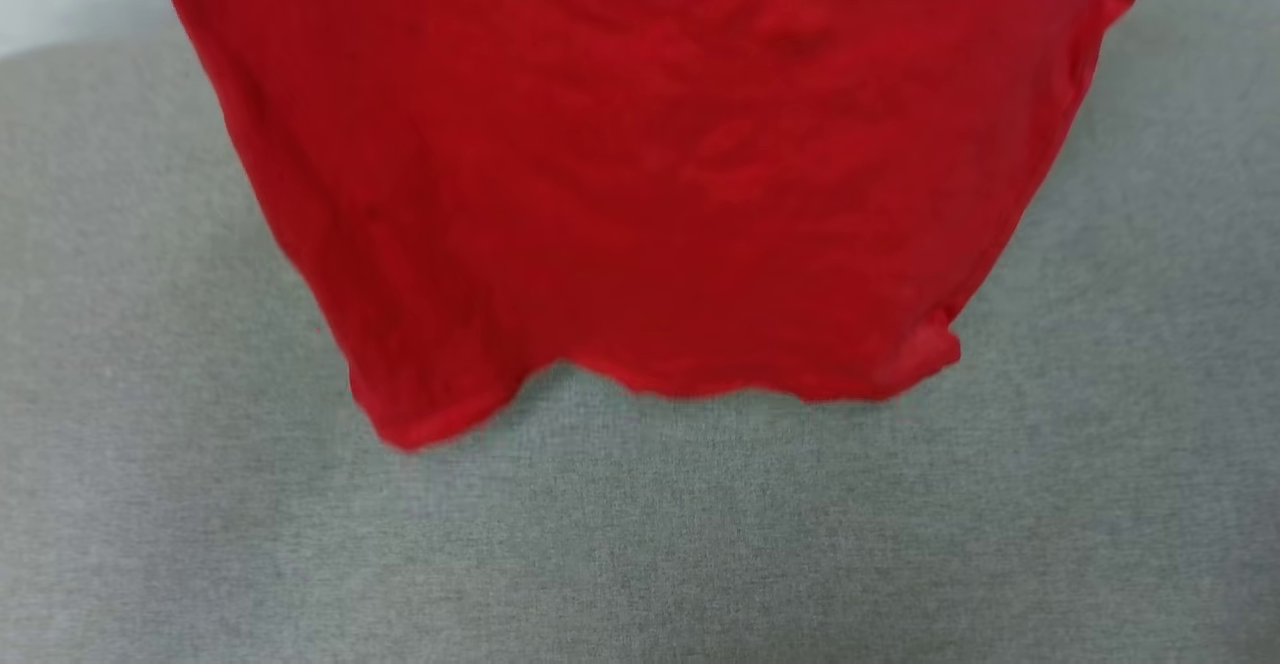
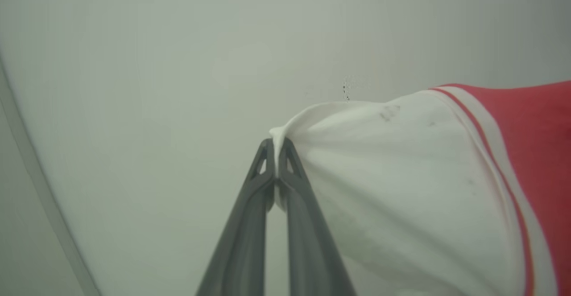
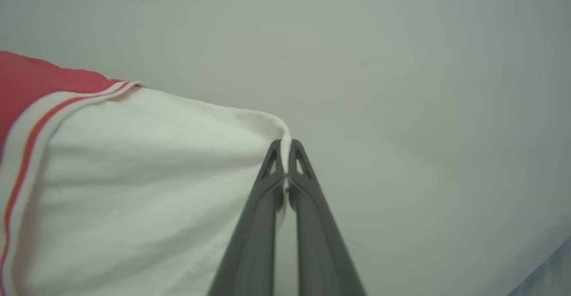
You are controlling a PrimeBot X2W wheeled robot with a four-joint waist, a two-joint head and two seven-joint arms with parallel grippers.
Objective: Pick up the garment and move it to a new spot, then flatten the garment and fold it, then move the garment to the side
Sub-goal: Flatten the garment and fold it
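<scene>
Closest in the left wrist view, the left tool (image 2: 277, 153) is pinched tight on the outer edge of a white sleeve (image 2: 392, 175). The right tool (image 3: 285, 151) is clamped the same way on the other sleeve (image 3: 147, 175). Beyond each grip the cloth fans out in soft folds to the striped trim (image 2: 495, 153), with a pale wall (image 2: 178, 64) behind.

In the head view the red jersey T-shirt (image 1: 640, 164) hangs spread between them, its hem (image 1: 700, 384) low over the grey cloth surface (image 1: 640, 544). I cannot tell whether the hem touches it.

The T-shirt looks light, limp and stretchy. It should drape and swing rather than hold a shape. The sleeve edges or shoulder seams are probably the best holds for spreading it.
</scene>
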